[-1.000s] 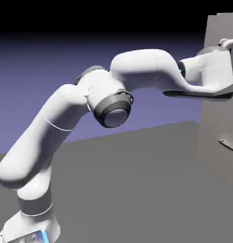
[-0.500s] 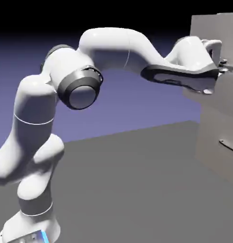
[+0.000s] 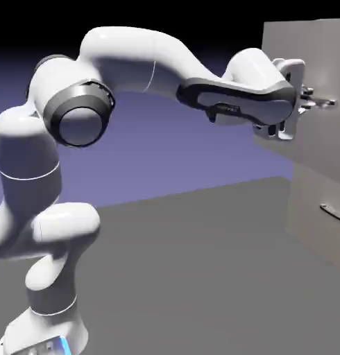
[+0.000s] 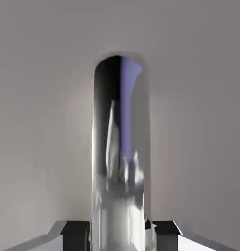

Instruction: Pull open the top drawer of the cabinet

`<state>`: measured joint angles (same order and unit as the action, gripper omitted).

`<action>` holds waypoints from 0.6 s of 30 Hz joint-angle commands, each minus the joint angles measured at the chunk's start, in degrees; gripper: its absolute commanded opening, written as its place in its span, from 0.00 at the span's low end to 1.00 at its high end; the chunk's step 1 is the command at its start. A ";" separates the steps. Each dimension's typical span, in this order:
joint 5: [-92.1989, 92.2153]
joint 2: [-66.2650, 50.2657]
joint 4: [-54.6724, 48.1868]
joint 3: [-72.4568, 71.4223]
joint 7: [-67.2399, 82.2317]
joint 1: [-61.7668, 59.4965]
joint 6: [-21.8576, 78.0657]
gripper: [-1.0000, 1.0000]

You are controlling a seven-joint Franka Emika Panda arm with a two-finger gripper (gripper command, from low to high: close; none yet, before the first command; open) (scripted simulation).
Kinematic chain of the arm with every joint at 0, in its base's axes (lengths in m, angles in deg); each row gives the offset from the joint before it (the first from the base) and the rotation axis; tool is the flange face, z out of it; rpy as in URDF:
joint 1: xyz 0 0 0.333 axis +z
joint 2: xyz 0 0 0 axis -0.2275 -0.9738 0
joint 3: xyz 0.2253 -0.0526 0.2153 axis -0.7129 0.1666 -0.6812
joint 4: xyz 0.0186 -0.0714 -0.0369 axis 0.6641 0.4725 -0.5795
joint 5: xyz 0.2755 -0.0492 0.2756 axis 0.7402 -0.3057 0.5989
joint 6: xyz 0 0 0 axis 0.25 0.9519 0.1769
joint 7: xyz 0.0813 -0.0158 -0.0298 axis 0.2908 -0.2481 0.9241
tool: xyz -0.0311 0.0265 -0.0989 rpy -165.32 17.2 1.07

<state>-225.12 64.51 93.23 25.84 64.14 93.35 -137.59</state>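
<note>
Your two-finger grey gripper (image 4: 120,234) is clamped narrow on the short mirror-bright bar handle (image 4: 120,147) of the plain light-grey top drawer (image 3: 298,48), which juts out from the tall grey cabinet (image 3: 318,201). An off-axis pull could slip your fingers (image 4: 75,230) off the handle.

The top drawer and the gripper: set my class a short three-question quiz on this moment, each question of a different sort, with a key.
1. True or false: the top drawer stands out from the cabinet face.
2. In the hand view, what sits between the fingertips? A) a knob B) the metallic bar handle C) nothing
3. Fill in: the gripper is at the ____ drawer, not at the lower drawer's handle.

Key: 1 true; 2 B; 3 top.
</note>
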 commanded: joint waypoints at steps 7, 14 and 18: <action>0.14 1.71 5.53 -13.98 0.22 -14.55 0.65 0.00; 0.20 4.81 11.82 -27.71 0.06 -29.08 0.97 0.00; 1.12 8.39 16.68 -35.41 1.26 -37.39 1.02 0.00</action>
<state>-224.01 72.90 109.91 -9.58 65.42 56.05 -136.52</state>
